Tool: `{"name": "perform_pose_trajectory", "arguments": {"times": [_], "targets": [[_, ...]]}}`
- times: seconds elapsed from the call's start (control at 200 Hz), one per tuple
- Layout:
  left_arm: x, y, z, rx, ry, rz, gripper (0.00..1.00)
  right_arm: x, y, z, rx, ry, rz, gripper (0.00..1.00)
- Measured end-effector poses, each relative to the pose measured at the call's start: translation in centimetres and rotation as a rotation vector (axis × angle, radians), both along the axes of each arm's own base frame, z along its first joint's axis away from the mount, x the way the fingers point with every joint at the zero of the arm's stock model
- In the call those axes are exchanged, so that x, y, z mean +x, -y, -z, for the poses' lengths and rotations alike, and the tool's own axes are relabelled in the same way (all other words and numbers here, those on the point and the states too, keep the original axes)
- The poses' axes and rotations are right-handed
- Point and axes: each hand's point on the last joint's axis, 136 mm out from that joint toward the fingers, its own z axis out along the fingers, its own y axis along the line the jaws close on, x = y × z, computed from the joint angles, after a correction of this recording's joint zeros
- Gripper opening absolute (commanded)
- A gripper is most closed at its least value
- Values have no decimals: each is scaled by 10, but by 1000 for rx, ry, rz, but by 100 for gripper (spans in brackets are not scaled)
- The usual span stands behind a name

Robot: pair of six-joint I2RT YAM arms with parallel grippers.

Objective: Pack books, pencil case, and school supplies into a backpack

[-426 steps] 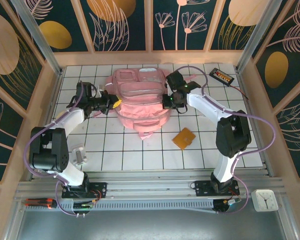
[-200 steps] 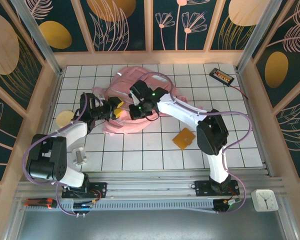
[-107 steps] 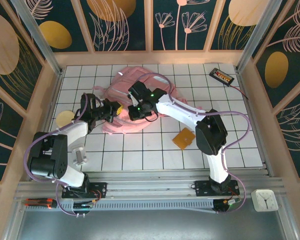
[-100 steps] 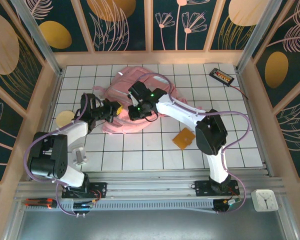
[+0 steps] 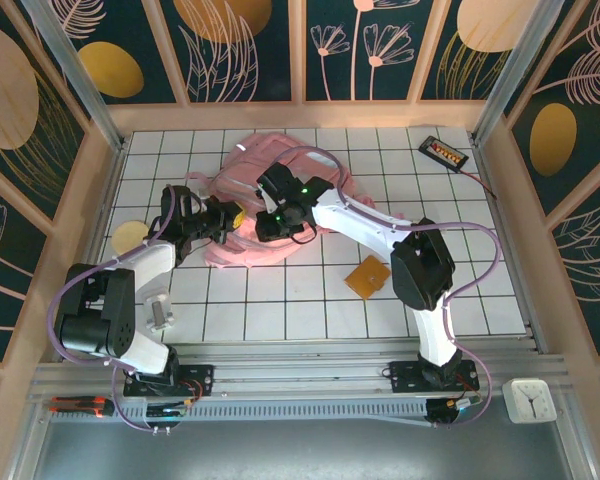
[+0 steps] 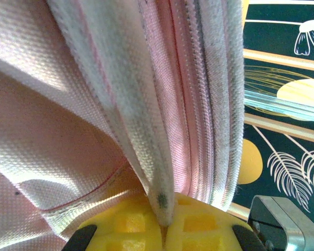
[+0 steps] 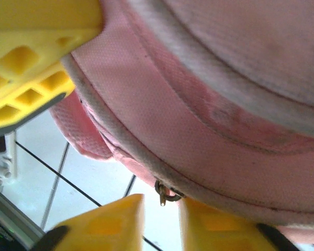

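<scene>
The pink backpack (image 5: 250, 252) lies crumpled at the table's middle left. My left gripper (image 5: 227, 222) is at its left side. In the left wrist view the gripper (image 6: 165, 232) is shut on a grey-trimmed fold of the backpack (image 6: 68, 130). My right gripper (image 5: 267, 228) reaches over the bag from the right. Its jaws (image 7: 162, 212) stand slightly apart under the backpack (image 7: 225, 130), with a small metal zipper ring (image 7: 165, 194) hanging loose between them. The orange square pad (image 5: 367, 276) lies on the tiles to the right. Books and pencil case are out of view.
A pale yellow disc (image 5: 130, 237) lies left of the left arm and a small grey object (image 5: 158, 312) near its base. A black gadget with red marks (image 5: 445, 152) sits at the back right. Wooden walls ring the white tiled table (image 5: 310, 310).
Two seconds ago the backpack lay flat; the right arm has since swung left across it and bunched it up. Since then the left jaws shut on its edge and the right jaws parted.
</scene>
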Motion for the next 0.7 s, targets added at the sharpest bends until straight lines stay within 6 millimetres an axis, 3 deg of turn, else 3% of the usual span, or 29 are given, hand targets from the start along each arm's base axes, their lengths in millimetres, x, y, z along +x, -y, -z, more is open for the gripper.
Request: {"name": "perform_pose_trajectory", "arguments": {"times": [0.065, 0.25, 0.53, 0.7], "targets": [[1, 0, -1, 0, 3, 0, 0, 0, 0, 0, 4, -8, 13, 48], [1, 1, -3, -1, 5, 1, 0, 2, -1, 0, 18, -40, 88, 46], [2, 3, -3, 9, 6, -13, 0, 13, 1, 11, -33, -44, 202, 34], [2, 5, -5, 12, 11, -19, 0, 15, 5, 12, -69, -26, 246, 15]]}}
